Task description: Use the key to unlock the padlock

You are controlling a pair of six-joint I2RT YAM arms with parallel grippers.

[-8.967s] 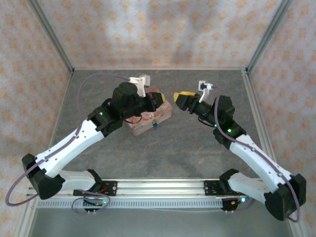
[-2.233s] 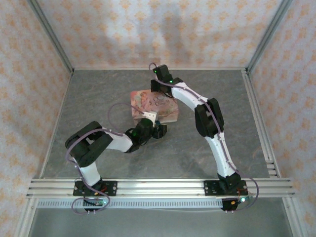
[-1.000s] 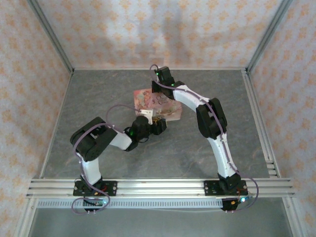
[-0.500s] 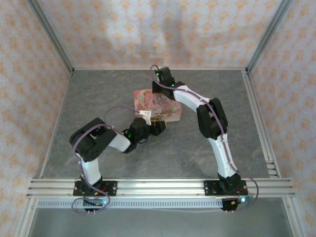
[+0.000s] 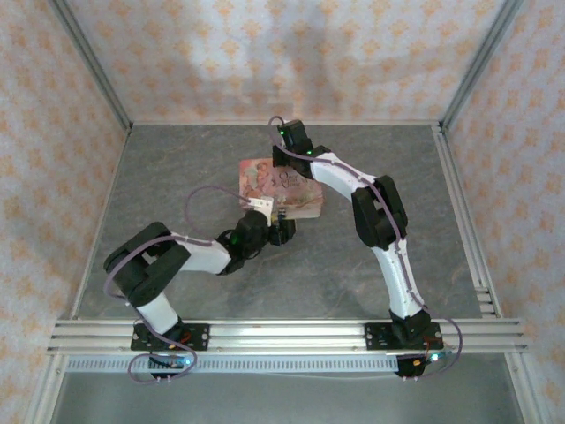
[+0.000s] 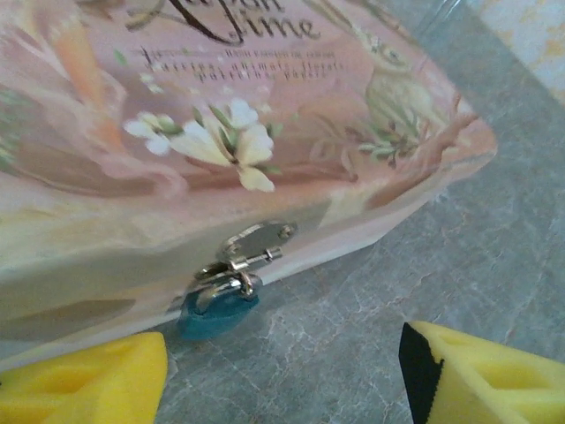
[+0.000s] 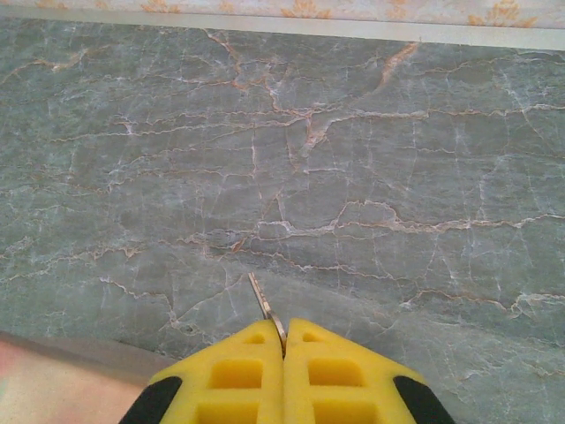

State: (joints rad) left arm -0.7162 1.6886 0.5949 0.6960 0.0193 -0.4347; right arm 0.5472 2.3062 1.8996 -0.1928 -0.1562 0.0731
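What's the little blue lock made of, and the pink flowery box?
The small blue padlock looks like painted metal, with a shiny silvery shackle. The pink floral box seems printed cardboard or wood: smooth, picture-covered, soft edges.

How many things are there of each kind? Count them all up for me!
pink floral box: 1
blue padlock: 1
key: 1
end effectors: 2 (left end effector, right end effector)
Total: 5
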